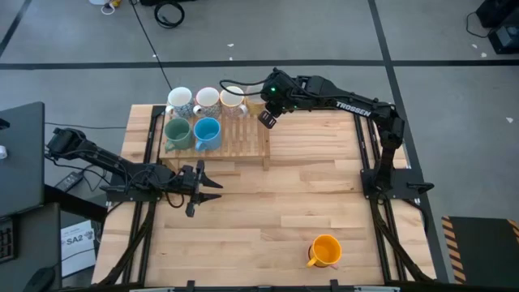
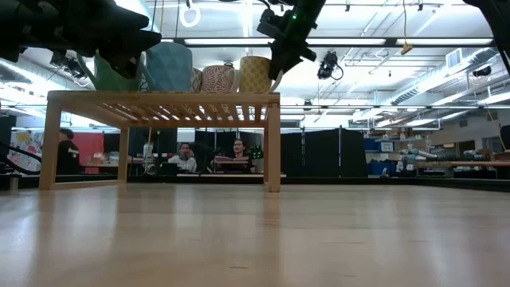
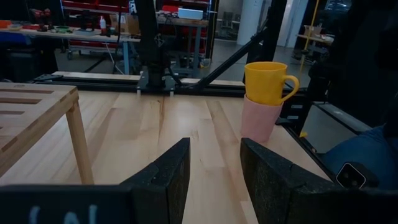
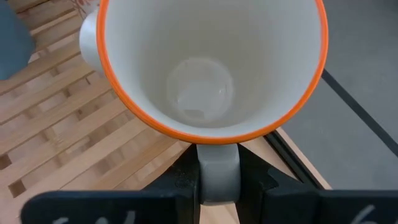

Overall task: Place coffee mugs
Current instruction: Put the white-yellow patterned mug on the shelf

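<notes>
Six mugs stand on a slatted wooden rack (image 1: 235, 142) at the far side of the table (image 1: 284, 203). In the back row are a white mug with dark spots (image 1: 179, 101), a white mug with a pink pattern (image 1: 208, 100), a cream mug with an orange rim (image 4: 211, 68) and a yellow patterned mug. In the front row are a green mug (image 1: 177, 132) and a blue mug (image 1: 208, 132).

The right gripper (image 4: 217, 177) is over the rack's far right corner. Its fingers are closed on the handle of the yellow patterned mug, which is white inside.

A yellow-orange mug (image 3: 266, 82) sits on top of a pink mug (image 3: 259, 120) near the table's front right edge.

The left gripper (image 1: 203, 186) is held about level over the table, in front of the rack. Its fingers (image 3: 165, 174) are open and hold nothing.

The table is light wood. Behind it is a big room with ceiling lights, and some people sit far back.
</notes>
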Tool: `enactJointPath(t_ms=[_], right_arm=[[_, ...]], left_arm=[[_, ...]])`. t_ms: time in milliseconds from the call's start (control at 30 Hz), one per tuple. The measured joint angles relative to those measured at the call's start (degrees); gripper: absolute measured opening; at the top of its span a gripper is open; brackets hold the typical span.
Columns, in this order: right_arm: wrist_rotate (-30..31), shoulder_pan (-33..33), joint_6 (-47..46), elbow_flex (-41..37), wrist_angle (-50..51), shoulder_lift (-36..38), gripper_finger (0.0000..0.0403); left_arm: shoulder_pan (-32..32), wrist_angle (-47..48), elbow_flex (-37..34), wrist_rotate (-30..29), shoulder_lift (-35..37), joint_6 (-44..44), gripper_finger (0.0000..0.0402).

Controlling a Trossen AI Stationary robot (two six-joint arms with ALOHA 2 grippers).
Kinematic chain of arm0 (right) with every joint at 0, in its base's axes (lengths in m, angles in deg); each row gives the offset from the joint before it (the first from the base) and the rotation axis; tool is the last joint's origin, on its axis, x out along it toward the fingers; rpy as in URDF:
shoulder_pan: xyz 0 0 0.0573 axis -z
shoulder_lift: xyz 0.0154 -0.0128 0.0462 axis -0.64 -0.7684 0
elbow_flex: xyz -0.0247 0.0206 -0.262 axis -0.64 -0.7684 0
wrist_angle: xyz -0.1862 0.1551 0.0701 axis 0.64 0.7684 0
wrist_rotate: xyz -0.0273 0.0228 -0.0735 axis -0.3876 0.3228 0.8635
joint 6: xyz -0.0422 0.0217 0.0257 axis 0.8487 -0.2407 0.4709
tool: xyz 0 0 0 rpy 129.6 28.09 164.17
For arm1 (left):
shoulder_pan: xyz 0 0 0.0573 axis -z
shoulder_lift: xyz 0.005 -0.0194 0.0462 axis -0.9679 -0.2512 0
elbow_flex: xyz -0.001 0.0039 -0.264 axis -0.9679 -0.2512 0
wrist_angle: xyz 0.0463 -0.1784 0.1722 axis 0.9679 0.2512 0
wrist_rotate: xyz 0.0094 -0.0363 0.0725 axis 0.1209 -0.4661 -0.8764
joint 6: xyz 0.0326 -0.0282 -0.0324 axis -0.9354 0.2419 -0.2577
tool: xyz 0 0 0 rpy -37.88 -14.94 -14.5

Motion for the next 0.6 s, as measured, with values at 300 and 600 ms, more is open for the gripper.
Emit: enactJointPath(t_ms=[300,600], right_arm=[[0.0,0.0,-0.2,-1.4,-0.1,0.0,0.007],[0.1,0.0,-0.1,-3.9,-1.3,0.2,0.007]], left_arm=[[0.0,0.0,0.0,0.0,0.0,0.0,0.0148],[0.0,0.0,0.0,0.0,0.0,0.0,0.0148]])
